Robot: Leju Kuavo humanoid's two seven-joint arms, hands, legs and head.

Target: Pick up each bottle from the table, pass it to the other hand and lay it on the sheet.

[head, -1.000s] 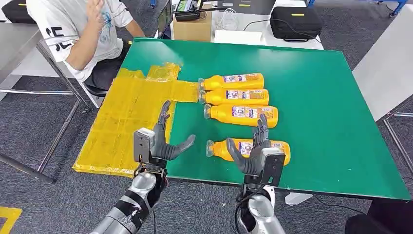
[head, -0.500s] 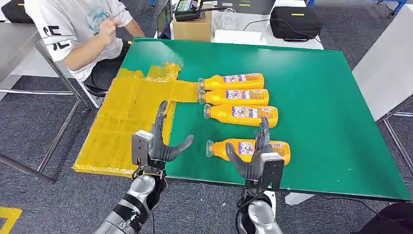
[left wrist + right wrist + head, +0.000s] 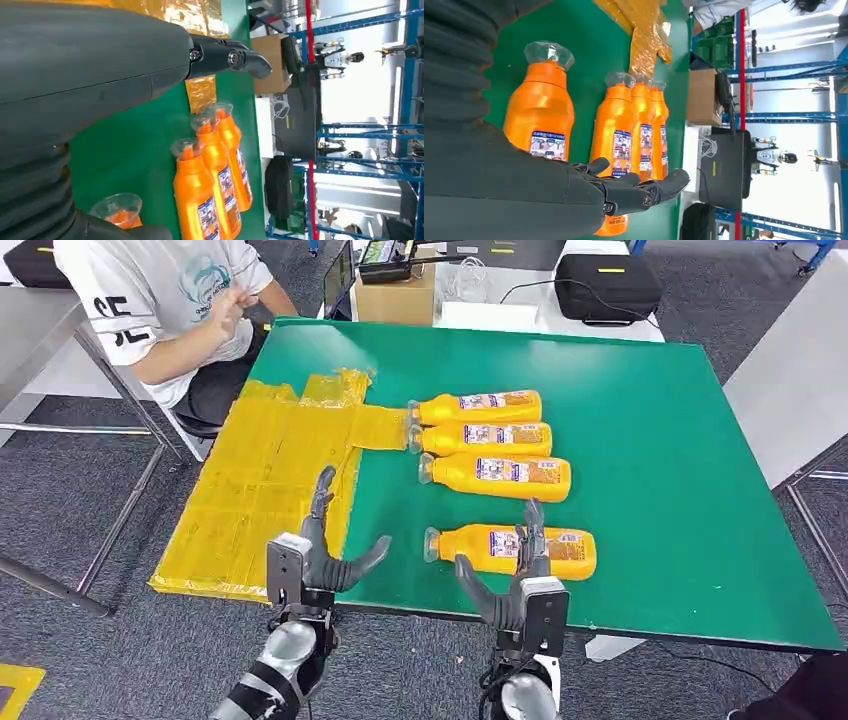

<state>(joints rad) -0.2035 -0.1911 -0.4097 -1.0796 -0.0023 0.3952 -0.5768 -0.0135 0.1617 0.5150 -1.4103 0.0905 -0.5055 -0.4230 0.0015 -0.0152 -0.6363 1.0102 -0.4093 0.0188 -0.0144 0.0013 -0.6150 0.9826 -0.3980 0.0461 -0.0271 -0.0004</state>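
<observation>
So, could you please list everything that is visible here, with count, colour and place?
bottles: four, orange, lying on the green table, none on the sheet.
sheet: one, yellow, over the table's left edge.
cardboard box: one, brown, beyond the table.
case: one, black, beyond the table.
person: one, white shirt, seated at the far left.
left hand: open, near the sheet.
right hand: open, beside the nearest bottle.
</observation>
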